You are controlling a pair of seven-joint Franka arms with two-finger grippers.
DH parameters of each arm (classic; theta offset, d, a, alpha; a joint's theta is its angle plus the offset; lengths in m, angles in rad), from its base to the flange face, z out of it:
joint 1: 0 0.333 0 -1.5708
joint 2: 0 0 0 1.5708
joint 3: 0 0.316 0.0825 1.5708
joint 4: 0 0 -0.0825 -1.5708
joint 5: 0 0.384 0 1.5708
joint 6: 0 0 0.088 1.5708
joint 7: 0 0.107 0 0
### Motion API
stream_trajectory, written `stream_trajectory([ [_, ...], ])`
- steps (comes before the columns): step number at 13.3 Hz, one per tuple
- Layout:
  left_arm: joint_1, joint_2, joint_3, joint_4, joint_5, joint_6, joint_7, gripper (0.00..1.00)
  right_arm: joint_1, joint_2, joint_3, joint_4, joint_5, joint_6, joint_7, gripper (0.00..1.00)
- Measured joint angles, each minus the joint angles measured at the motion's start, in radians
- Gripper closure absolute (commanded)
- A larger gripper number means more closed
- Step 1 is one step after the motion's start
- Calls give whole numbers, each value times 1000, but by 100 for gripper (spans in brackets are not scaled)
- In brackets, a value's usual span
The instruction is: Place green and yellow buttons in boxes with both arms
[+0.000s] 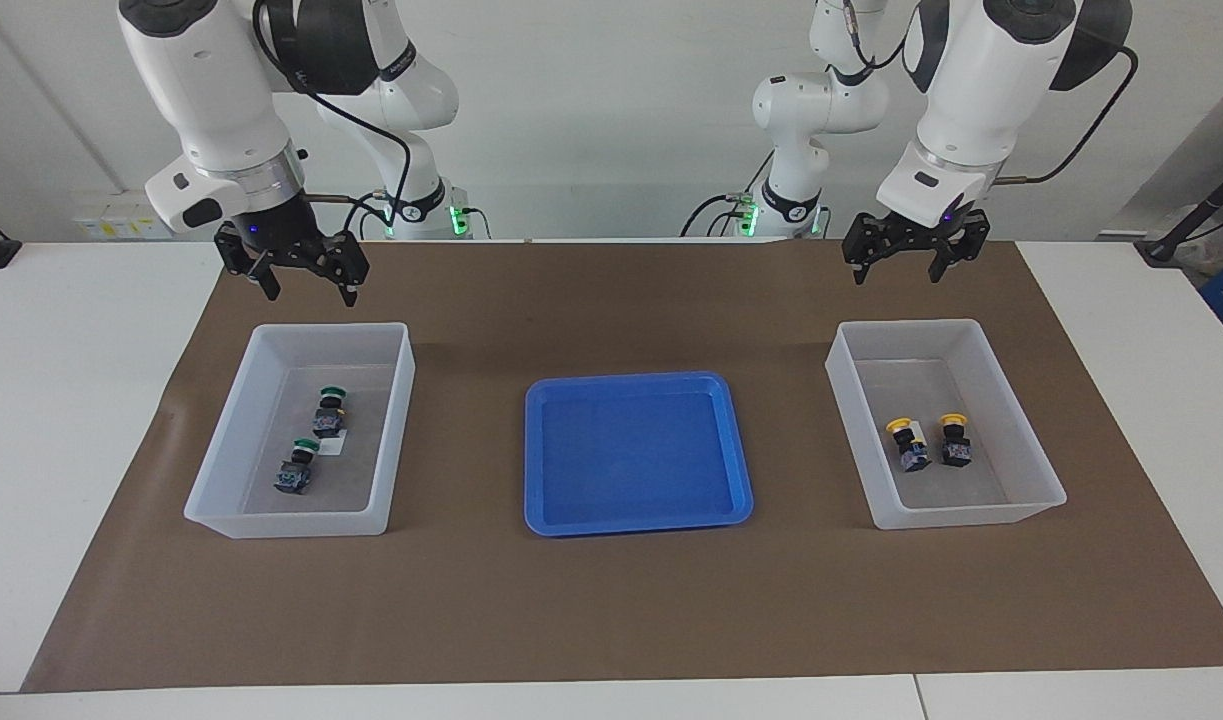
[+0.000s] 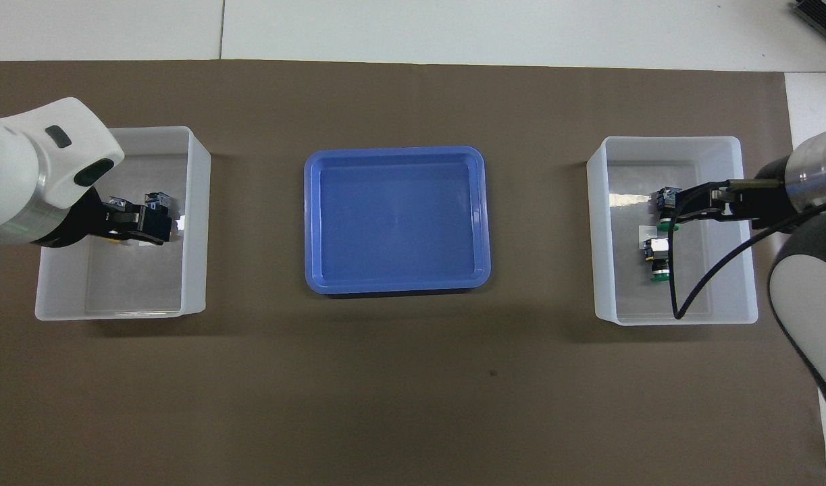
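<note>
At the facing view's left, the right gripper (image 1: 306, 281) hangs spread and empty above the box (image 1: 223, 456) holding both green buttons (image 1: 313, 437), while at right the left gripper (image 1: 900, 262), likewise spread, hangs above the box (image 1: 1031, 450) with both yellow buttons (image 1: 929, 438), suggesting sorting by colour is finished.

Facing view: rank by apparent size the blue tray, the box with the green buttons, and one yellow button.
1. Blue tray and the box holding the green buttons: footprints look about alike, so no ranking between them.
2. Yellow button, in the other box: by far the smallest.
</note>
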Motion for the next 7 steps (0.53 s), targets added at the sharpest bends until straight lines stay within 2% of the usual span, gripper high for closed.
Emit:
stream_trajectory([
  [3,2,-16,13,-20,-5,22,7,0,0,0,-1,0,0,0,0,0],
  [7,4,-30,33,9,-6,3,9,0,-2,0,-7,0,0,0,0,0],
])
